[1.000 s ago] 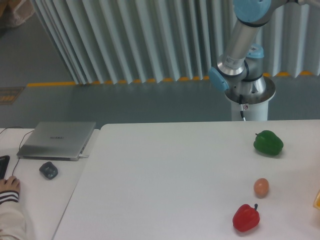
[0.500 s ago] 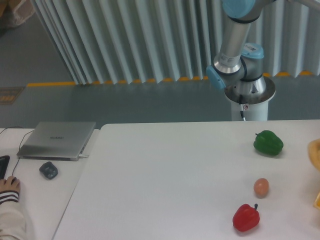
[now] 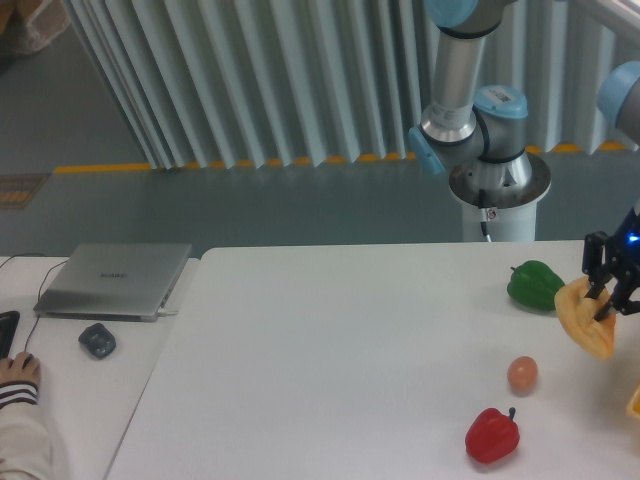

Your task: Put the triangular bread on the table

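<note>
At the right edge of the camera view, my gripper [image 3: 606,290] is shut on the triangular bread [image 3: 583,319], a yellow-orange wedge that hangs tilted well above the white table [image 3: 330,360]. The dark fingers pinch the wedge's upper right part. It hangs just right of the green pepper [image 3: 535,284] and up and to the right of the small tan ball [image 3: 522,373].
A red pepper [image 3: 492,434] lies near the table's front right. A yellow object [image 3: 634,402] peeks in at the right edge. On the left desk are a grey laptop [image 3: 116,279], a dark mouse [image 3: 97,340] and a person's hand [image 3: 18,372]. The robot base [image 3: 497,190] stands behind the table.
The gripper has come into view from the right, carrying the bread leftwards towards the green pepper. The arm's upper links swung left.
</note>
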